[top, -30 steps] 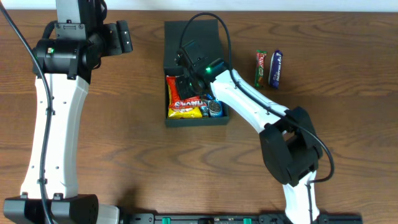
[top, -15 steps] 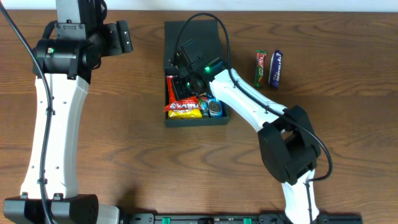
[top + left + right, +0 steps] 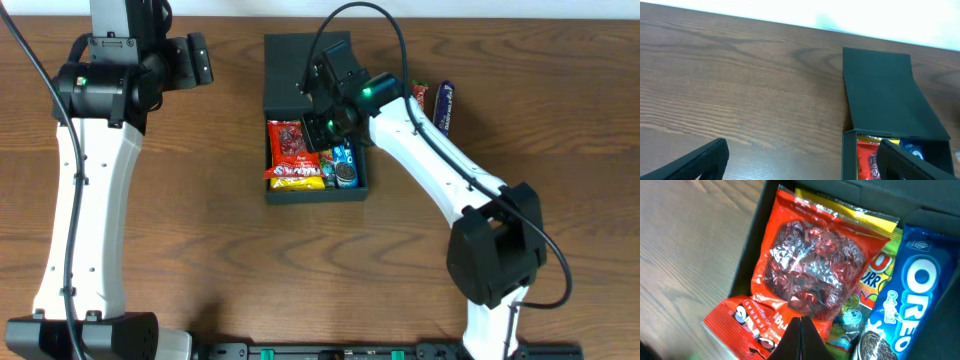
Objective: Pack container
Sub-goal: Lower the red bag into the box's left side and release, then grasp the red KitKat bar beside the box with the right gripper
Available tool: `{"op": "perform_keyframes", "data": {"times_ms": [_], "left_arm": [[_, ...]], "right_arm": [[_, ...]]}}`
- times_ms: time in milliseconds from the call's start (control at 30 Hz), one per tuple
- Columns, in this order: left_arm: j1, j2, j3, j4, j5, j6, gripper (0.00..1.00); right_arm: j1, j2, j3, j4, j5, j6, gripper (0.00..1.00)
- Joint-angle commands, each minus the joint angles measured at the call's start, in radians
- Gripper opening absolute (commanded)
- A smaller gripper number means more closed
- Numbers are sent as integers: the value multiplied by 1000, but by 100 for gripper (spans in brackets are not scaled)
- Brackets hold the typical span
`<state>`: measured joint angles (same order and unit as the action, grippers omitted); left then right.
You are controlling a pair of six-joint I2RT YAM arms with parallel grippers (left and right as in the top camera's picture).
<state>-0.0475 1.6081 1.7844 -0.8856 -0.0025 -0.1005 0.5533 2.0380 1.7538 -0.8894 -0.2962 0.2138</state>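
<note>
The top camera looked straight down on the whole table (image 3: 200, 230) from high up. The left wrist camera looked low across the table at the box (image 3: 880, 95). The right wrist camera looked into the box from very near. All three saw the box.

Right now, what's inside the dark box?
In the container, a red foil packet lies on top, over a yellow-green packet and a yellow packet; a blue Oreo pack sits beside them. Anything beneath them is covered.
</note>
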Motion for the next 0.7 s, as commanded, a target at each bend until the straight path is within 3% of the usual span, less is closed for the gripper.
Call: {"op": "perform_keyframes", "data": {"times_ms": [0,433,667], "left_arm": [[3,-9,-3,0,3,11,95],[3,-9,-3,0,3,11,95],[3,-9,-3,0,3,11,95]], "right_arm": [[21,14,-30,13,-7,-55,1],[76,96,-63,68,-12,-89,1],[34,65,8,58,-49,-88,1]]}}
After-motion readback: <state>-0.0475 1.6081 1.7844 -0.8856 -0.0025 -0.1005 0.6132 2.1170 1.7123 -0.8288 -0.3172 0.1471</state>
